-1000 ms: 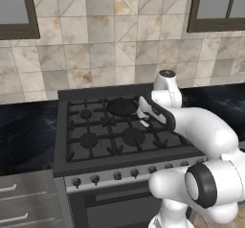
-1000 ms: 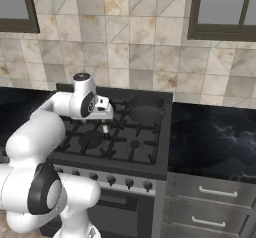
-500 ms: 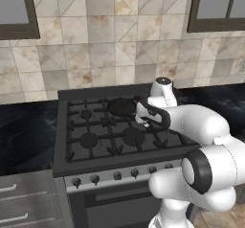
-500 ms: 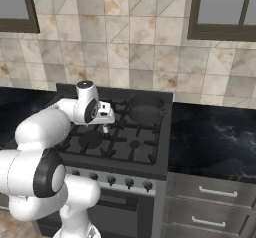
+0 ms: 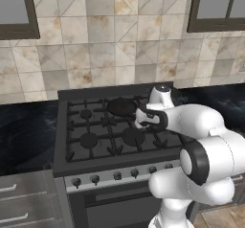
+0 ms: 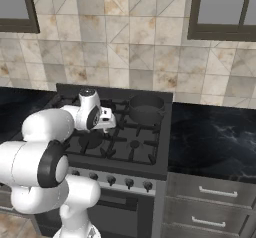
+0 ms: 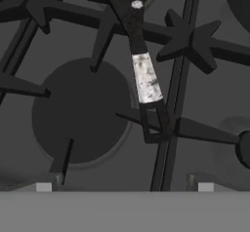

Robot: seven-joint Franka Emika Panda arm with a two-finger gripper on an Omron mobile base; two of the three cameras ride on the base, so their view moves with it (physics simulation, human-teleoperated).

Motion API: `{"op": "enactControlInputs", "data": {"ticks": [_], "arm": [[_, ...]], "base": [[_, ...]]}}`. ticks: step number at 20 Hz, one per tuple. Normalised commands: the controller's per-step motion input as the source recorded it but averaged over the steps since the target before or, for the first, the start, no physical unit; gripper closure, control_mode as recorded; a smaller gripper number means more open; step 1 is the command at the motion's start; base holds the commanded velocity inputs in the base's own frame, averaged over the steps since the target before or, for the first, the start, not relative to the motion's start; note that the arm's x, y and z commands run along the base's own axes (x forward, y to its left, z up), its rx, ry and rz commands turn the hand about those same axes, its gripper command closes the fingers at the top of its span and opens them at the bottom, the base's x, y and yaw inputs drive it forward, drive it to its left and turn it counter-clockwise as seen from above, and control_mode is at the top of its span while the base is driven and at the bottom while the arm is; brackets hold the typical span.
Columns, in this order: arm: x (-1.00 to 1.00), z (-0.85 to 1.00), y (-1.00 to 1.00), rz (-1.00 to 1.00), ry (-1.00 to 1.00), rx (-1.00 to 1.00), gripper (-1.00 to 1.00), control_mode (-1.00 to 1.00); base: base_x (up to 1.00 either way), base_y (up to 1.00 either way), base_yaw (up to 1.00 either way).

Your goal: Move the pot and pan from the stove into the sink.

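Hovering over the pan's handle [image 7: 145,77], the gripper [image 7: 124,187] has its jaws wide open and empty, lined up to grab the pan [image 5: 122,107] on the stove [image 5: 86,162].

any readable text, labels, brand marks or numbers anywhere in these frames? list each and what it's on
None readable.
Stove: no brand mark shows, and nothing can be made out on or around its knobs.
Pan handle: pale mottled patch, no lettering.
Pot: plain dark surface.
Drawers, wall tiles and cabinets: no signs or labels.
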Motion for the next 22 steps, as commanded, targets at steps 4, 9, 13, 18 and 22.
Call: {"op": "enactControlInputs", "data": {"ticks": [4,9,13,18,22], "arm": [[0.19,-0.23,0.0,0.03,-0.03,0.0,-1.0,-1.0],[0.31,-0.13,-0.04,0.01,-0.04,0.0,-1.0,-1.0],[0.14,-0.09,-0.04,0.02,-0.03,0.0,-1.0,-1.0],[0.09,-0.01,-0.03,0.0,0.0,0.0,-1.0,-1.0],[0.22,-0.05,-0.09,0.0,-0.01,0.0,-1.0,-1.0]], "base": [[0.0,0.0,0.0],[0.0,0.0,0.0],[0.0,0.0,0.0],[0.0,0.0,0.0],[0.0,0.0,0.0]]}}
